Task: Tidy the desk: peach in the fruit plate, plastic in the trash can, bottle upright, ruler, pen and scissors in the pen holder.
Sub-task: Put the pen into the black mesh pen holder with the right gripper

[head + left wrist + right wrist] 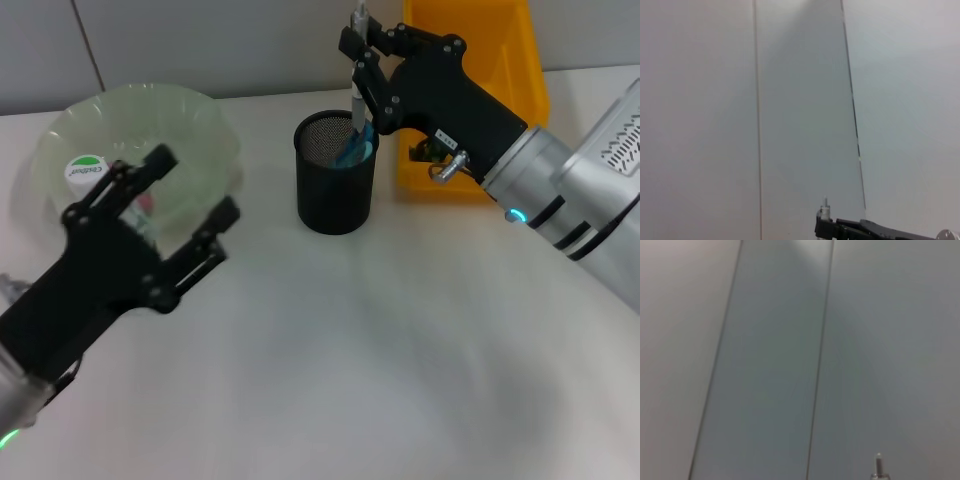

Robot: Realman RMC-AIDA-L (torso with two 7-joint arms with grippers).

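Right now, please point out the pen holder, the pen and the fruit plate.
pen holder [335, 195]: head view, on its black mesh front wall.
pen [357, 100]: head view, on the shaft above the holder, held by the right end effector [362, 62].
fruit plate [200, 120]: head view, on its pale green far rim.

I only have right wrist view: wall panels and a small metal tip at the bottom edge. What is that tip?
Observer: It's the top of the pen, held upright in the right gripper.
Operator: Where is it relative to the holder?
Observer: Directly over the black mesh pen holder; its lower end is already inside the rim.
Operator: Anything in the holder already?
Observer: Yes, something blue leans inside it; I can't tell which item.
Operator: Left arm?
Observer: The left gripper hangs open and empty, in front of the translucent fruit plate.
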